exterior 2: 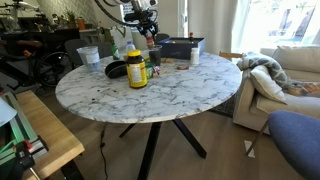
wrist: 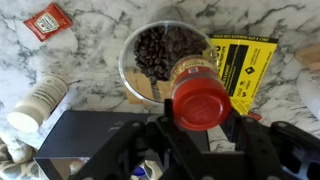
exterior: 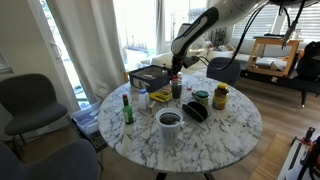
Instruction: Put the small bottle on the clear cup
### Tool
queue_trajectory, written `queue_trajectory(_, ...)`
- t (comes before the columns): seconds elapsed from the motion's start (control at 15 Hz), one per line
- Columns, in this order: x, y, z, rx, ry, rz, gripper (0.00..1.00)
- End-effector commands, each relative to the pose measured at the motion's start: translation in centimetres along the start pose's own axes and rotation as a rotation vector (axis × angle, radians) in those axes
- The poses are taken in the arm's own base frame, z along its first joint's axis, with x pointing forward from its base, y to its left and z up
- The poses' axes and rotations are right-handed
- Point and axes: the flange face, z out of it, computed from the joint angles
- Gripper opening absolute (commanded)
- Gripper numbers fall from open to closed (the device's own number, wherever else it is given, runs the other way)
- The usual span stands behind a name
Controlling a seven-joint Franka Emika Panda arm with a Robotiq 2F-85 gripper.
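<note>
We had the claw (wrist: pixel 200 128) clamped on the small bottle (wrist: pixel 200 98), at 4 o'clock over the clear cup (wrist: pixel 124 60); released off-centre, it could topple off.

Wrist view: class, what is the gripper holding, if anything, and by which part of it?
The gripper holds the small bottle, clamped at its red-capped top end. The clear cup shows just beyond it.

Round marble tabletop (exterior: pixel 215 140) on dark crossed legs, over wooden floor (exterior 2: pixel 225 145). Lit by daylight through tall curtained windows (exterior: pixel 135 35). Grey chairs (exterior: pixel 30 100) alongside, pale sofa (exterior 2: pixel 295 65) beyond.
</note>
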Motion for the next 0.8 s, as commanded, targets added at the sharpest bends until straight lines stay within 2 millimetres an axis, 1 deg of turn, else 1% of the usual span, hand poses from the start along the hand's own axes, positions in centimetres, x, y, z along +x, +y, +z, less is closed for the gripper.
queue_trajectory(0.0,0.17,0.17,0.43,-0.007,-0.006,0.011,0.31)
queue_trajectory(0.07,0.16,0.19,0.43,-0.007,-0.007,0.012,0.36)
queue_trajectory(0.13,0.15,0.22,0.44,-0.008,-0.008,0.013,0.44)
queue_trajectory(0.2,0.15,0.23,0.42,-0.008,-0.008,0.014,0.64)
queue_trajectory(0.27,0.15,0.23,0.4,-0.008,-0.008,0.015,0.73)
queue_trajectory(0.33,0.16,0.26,0.4,-0.008,-0.008,0.016,0.78)
queue_trajectory(0.47,0.17,0.29,0.37,-0.008,-0.009,0.019,0.93)
queue_trajectory(0.53,0.18,0.29,0.34,-0.009,-0.008,0.02,0.99)
queue_trajectory(0.73,0.36,0.1,-0.4,-0.01,0.003,0.014,1.0)
